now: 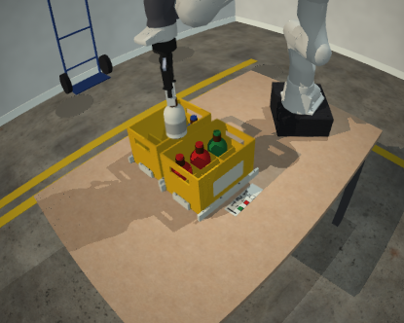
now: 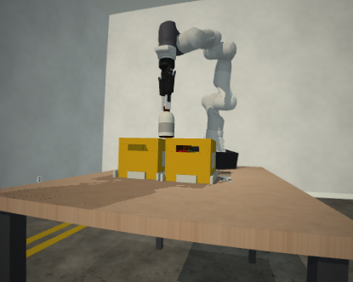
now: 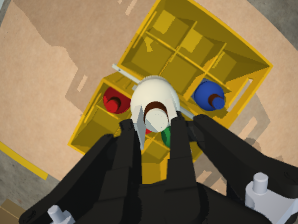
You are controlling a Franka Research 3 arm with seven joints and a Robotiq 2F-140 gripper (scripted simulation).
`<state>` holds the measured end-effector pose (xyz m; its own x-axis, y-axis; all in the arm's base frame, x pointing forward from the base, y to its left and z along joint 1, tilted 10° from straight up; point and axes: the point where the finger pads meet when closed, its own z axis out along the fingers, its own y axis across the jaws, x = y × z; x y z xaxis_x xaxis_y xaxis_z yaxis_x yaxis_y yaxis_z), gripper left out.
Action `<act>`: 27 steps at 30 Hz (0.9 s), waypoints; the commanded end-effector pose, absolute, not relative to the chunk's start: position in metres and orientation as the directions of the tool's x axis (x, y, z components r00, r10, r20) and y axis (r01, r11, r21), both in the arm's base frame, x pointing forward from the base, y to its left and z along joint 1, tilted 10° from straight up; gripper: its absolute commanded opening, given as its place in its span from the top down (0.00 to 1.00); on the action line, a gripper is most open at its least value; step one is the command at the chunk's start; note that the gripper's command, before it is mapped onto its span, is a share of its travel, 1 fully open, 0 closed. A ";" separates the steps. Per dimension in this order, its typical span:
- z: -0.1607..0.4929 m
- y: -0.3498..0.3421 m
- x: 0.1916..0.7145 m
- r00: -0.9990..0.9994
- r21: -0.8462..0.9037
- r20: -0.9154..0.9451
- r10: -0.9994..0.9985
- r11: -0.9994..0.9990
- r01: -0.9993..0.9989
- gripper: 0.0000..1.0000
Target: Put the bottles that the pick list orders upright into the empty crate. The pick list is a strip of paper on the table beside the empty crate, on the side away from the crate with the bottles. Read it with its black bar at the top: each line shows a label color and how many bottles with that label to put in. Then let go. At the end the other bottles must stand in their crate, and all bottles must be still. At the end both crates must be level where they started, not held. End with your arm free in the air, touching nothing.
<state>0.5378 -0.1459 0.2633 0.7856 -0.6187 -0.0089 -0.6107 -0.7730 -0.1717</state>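
Note:
My gripper [image 1: 171, 100] [image 2: 166, 106] [image 3: 155, 112] is shut on the neck of a white-capped white bottle [image 1: 175, 122] [image 2: 166, 126] [image 3: 154, 92] with a grey band. The bottle hangs upright above the rims, over the meeting sides of the two crates. The crate beside the pick list holds two red bottles [image 1: 200, 157] [image 1: 183, 168] and a green bottle [image 1: 217, 145]. The other crate [image 1: 144, 156] [image 2: 141, 165] [image 3: 227, 38] holds a blue bottle [image 1: 194, 119] [image 3: 209, 95]. The pick list [image 1: 244, 200] shows green and red patches; its numbers are too small to read.
Pale blocks [image 1: 182, 200] [image 2: 186, 179] sit along the crates' bases on the table [image 1: 181, 263] [image 2: 243, 208]. The arm's black base [image 1: 303, 123] stands on the table beyond the crates. A blue hand truck [image 1: 91, 83] stands on the floor behind.

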 end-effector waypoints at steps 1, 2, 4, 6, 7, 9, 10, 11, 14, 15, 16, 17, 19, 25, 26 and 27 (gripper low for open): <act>0.269 -0.142 0.538 0.778 -0.178 0.007 -0.628 -0.766 -0.617 1.00; 0.269 -0.141 0.537 0.778 -0.178 0.007 -0.628 -0.766 -0.617 1.00; 0.270 -0.138 0.534 0.778 -0.178 0.007 -0.628 -0.766 -0.617 1.00; 0.270 -0.135 0.532 0.778 -0.178 0.007 -0.628 -0.766 -0.617 1.00; 0.270 -0.133 0.530 0.778 -0.178 0.007 -0.628 -0.766 -0.617 1.00; 0.270 -0.130 0.528 0.778 -0.178 0.007 -0.628 -0.766 -0.617 1.00; 0.270 -0.129 0.526 0.778 -0.178 0.007 -0.628 -0.766 -0.617 1.00; 0.270 -0.127 0.525 0.778 -0.178 0.007 -0.628 -0.766 -0.617 1.00; 0.270 -0.124 0.522 0.778 -0.178 0.007 -0.628 -0.766 -0.617 1.00; 0.270 -0.124 0.522 0.778 -0.178 0.007 -0.628 -0.766 -0.617 1.00; 0.270 -0.123 0.521 0.778 -0.178 0.007 -0.628 -0.766 -0.617 1.00; 0.270 -0.122 0.520 0.778 -0.178 0.007 -0.628 -0.766 -0.617 1.00; 0.270 -0.119 0.517 0.778 -0.178 0.007 -0.628 -0.766 -0.617 1.00; 0.270 -0.110 0.509 0.778 -0.178 0.007 -0.628 -0.766 -0.617 1.00; 0.270 -0.108 0.507 0.778 -0.178 0.007 -0.628 -0.766 -0.617 1.00; 0.270 -0.107 0.506 0.778 -0.178 0.007 -0.628 -0.766 -0.617 1.00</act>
